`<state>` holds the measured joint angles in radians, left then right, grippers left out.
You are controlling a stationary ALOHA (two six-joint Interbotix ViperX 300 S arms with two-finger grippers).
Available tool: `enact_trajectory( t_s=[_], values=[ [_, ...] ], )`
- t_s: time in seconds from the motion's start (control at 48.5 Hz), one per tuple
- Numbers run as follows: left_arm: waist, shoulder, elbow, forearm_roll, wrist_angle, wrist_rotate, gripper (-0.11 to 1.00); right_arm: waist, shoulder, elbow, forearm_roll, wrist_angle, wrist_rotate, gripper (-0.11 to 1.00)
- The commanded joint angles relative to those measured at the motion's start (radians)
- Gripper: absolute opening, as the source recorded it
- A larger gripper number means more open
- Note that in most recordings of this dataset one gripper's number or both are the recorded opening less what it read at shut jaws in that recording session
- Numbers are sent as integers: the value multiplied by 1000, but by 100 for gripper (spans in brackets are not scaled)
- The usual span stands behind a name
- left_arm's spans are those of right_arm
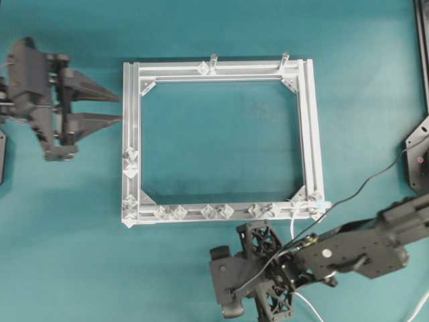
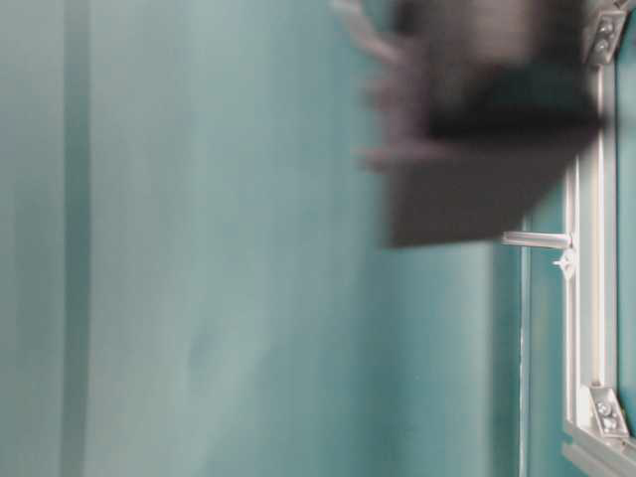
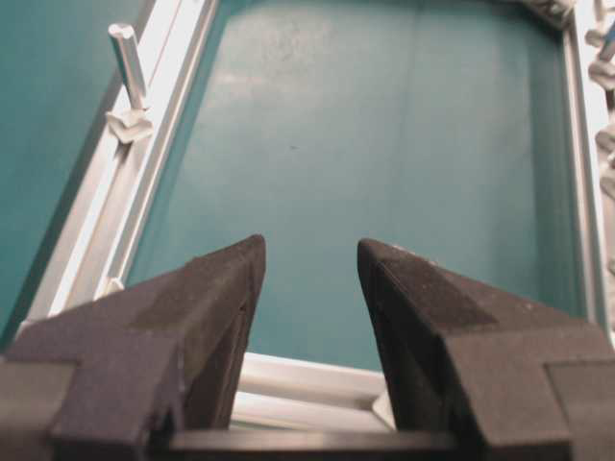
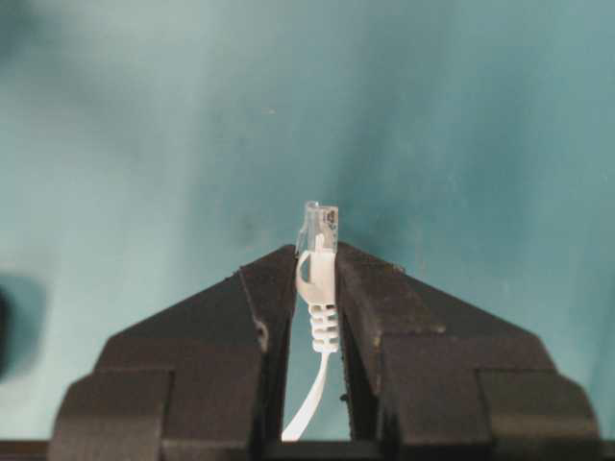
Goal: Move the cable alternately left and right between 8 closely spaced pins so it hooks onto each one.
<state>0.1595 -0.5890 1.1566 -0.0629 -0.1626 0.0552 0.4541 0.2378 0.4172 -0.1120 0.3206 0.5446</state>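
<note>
1. In the right wrist view, the right gripper (image 4: 315, 257) has its black fingers (image 4: 259, 317) pinched on the cable (image 4: 322, 322) just behind its tip. The clear plug (image 4: 320, 227) sticks out past the fingertips, and the ribbed white boot sits between the pads.
2. Below the boot, the thin white cord runs back down between the fingers towards the wrist.
3. In the overhead view that gripper (image 1: 268, 236) hovers just outside the bottom rail of the silver frame (image 1: 305, 134), near its lower right corner.
4. A strand of the cable (image 1: 293, 221) crosses from the gripper to that corner of the frame.
5. The pins (image 1: 218, 212) stand in pairs along the bottom rail, with more on the frame's left rail; no cable is laced around the ones that show clearly.
6. The left gripper (image 1: 110, 107) is moving just outside the frame's left rail near the upper corner, jaws spread wide and holding nothing.
7. Two grey posts (image 1: 214, 62) rise from the frame's far rail.
</note>
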Motion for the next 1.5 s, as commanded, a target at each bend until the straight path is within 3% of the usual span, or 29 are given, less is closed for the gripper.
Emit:
enact_trajectory(
  t_s=[0.0,0.33,0.577,0.866,1.484],
  values=[
    [-2,-80,20,3,20,5,48,2,-72,-3,0,15,20,16],
    [-2,-506,176,3,126,5,48,2,-163,35,-17,123,190,16],
    [-2,-761,227,3,287,5,48,3,-206,60,-98,230,362,16],
    [0,-775,232,3,364,3,48,3,-245,87,-166,313,588,16],
    [-2,-775,239,3,364,3,48,17,-288,147,-224,400,980,16]
  ],
)
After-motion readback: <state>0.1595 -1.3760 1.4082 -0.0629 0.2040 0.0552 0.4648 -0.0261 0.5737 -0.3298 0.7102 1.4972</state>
